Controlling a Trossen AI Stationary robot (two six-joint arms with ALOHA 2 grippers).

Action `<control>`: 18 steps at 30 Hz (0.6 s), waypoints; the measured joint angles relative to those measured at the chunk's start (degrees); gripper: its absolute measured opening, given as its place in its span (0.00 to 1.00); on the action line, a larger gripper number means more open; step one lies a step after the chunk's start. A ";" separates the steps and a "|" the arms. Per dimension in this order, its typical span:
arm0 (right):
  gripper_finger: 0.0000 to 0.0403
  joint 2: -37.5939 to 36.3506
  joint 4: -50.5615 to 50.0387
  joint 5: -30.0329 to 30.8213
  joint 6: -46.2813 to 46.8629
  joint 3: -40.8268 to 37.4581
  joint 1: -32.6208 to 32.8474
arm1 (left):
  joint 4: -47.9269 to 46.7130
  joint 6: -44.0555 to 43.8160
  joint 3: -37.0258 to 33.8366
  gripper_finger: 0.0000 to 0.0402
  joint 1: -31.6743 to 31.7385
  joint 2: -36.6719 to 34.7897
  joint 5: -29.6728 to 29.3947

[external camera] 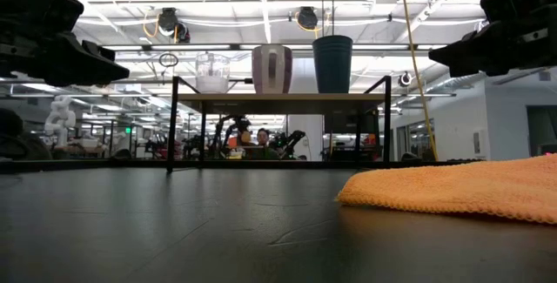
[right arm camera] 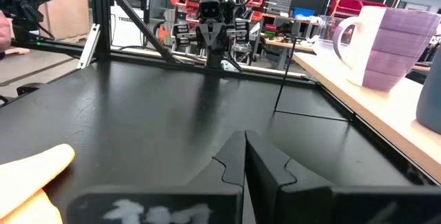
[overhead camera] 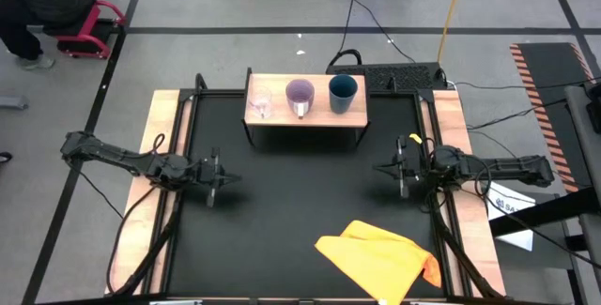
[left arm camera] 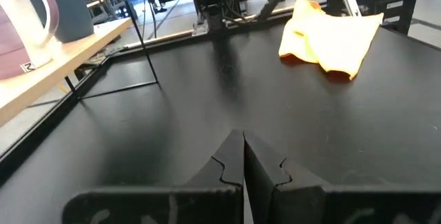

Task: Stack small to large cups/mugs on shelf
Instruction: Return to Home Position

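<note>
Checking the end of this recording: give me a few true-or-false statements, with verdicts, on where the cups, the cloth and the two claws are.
1. The glass, purple mug and blue cup all stand on the shelf. True.
2. The purple mug is between the glass and the blue cup. True.
3. The left claw holds the blue cup. False: it is shut on nothing, over the bare table.
4. The yellow cloth lies on the shelf. False: it lies on the table, away from the shelf.
5. The right claw is wide open. False: it is shut.
</note>
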 joint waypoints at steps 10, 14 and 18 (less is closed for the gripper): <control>0.00 0.02 0.00 -0.02 0.05 0.00 0.00 | 0.04 0.06 0.00 0.01 0.00 0.02 0.00; 0.00 0.02 0.00 -0.02 0.05 0.00 0.00 | 0.04 0.16 0.00 0.01 0.00 0.01 0.00; 0.00 0.02 0.00 -0.02 0.71 0.00 0.00 | -0.02 -0.27 0.00 0.01 0.00 0.02 0.04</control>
